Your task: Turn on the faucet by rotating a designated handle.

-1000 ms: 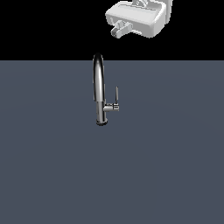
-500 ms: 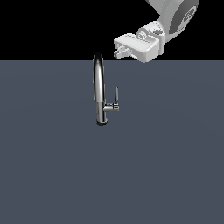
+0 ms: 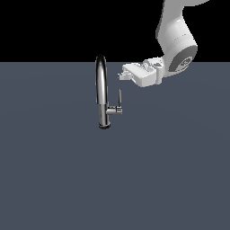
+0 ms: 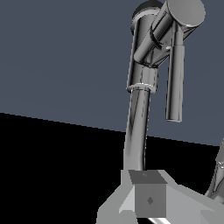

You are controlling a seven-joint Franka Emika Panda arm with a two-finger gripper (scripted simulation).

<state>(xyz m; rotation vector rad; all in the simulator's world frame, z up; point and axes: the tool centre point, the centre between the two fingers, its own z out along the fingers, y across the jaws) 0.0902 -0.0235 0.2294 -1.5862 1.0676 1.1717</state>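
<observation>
The chrome faucet [image 3: 102, 90] stands upright on the dark grey surface, its arched spout rising high. The handle [image 3: 120, 96], a thin grey rod, points up from a short stem [image 3: 116, 110] on the side toward the exterior view's right. My gripper [image 3: 121, 75] hovers just above the rod's tip, apart from it, fingers pointing toward the spout. In the wrist view the faucet [image 4: 139, 109] and the handle [image 4: 175, 83] lie ahead of my gripper [image 4: 148, 197], whose fingers [image 4: 149, 200] sit pressed together, shut on nothing.
The flat dark grey surface [image 3: 115, 179] stretches all around the faucet. My white arm [image 3: 176, 40] comes in from the upper part of the exterior view's right. Nothing else shows.
Over the last second my gripper has come almost straight down, ending close above the handle. The faucet and handle have not moved.
</observation>
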